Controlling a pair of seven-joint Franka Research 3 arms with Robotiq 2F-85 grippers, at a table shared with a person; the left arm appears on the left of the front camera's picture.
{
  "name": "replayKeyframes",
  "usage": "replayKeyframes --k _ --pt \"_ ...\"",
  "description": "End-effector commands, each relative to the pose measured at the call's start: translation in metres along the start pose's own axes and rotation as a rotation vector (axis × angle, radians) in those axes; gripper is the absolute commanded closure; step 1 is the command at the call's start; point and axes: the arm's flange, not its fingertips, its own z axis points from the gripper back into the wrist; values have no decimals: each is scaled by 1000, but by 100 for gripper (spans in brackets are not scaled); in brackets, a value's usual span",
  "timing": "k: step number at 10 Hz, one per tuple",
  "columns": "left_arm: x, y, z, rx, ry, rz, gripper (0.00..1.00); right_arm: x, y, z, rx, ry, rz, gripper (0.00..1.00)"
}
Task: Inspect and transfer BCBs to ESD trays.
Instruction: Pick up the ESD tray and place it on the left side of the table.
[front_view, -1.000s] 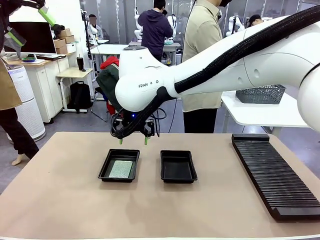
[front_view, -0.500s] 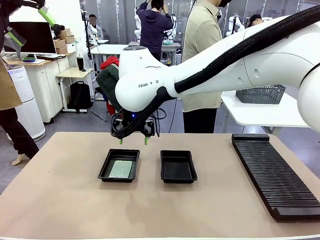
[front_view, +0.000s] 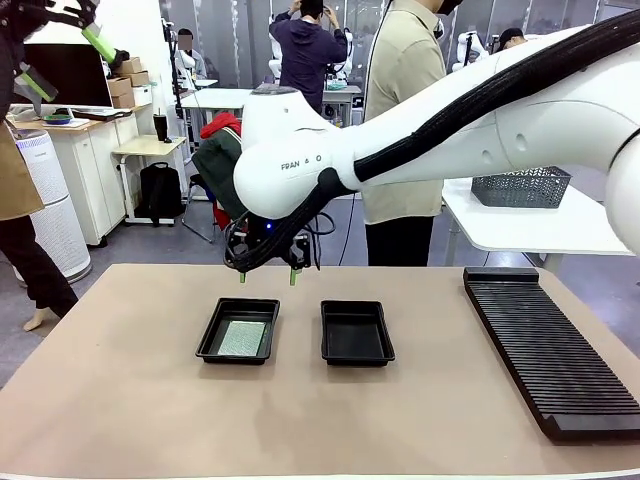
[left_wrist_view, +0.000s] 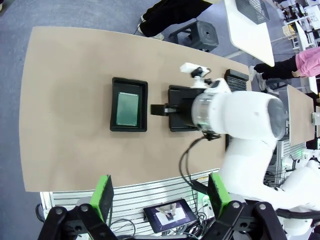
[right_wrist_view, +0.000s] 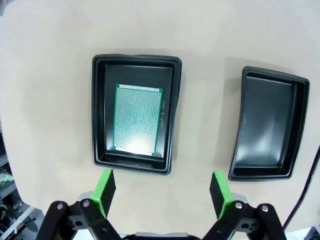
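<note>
Two black ESD trays lie side by side on the tan table. The left tray (front_view: 208, 345) holds one green BCB (front_view: 243, 338) flat on its floor; the right tray (front_view: 357, 338) is bare inside. My right gripper (front_view: 267, 278) hangs open a short way above the far rim of the left tray, holding nothing. Looking down from it, the BCB (right_wrist_view: 138, 119) covers about half of its tray's floor, with the bare tray (right_wrist_view: 267, 131) beside it and the right gripper (right_wrist_view: 162, 192) open. My left gripper (front_view: 65, 60) (left_wrist_view: 161, 195) is open, high up at the far left.
A long black ribbed rack (front_view: 545, 350) lies along the table's right side. A person (front_view: 400, 120) in a beige top stands at the far edge. From the left wrist, the right arm (left_wrist_view: 235, 115) covers part of the second tray (left_wrist_view: 175, 95).
The right arm has lifted slightly, raising its open gripper a little above the left tray. The left gripper has shifted a bit at the top left. Trays and board are unmoved.
</note>
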Motion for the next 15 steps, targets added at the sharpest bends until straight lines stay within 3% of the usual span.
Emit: replayKeyframes --k 1,4,11,12,13,15 --pt "-2 12 -32 69 -3 17 0 -22 -41 13 117 -6 -14 0" --pt "-11 25 -82 145 19 25 0 -29 -85 23 226 0 -31 0" --pt "-32 47 -247 294 113 29 0 -27 -183 35 509 64 -52 0" --pt "-33 48 -270 313 127 18 0 -26 -191 35 524 67 -45 0" --pt "-34 50 -292 344 139 -1 0 -19 -163 40 469 45 -61 0" --pt "-26 52 -331 391 164 -42 0 -19 -163 40 469 45 -61 0"
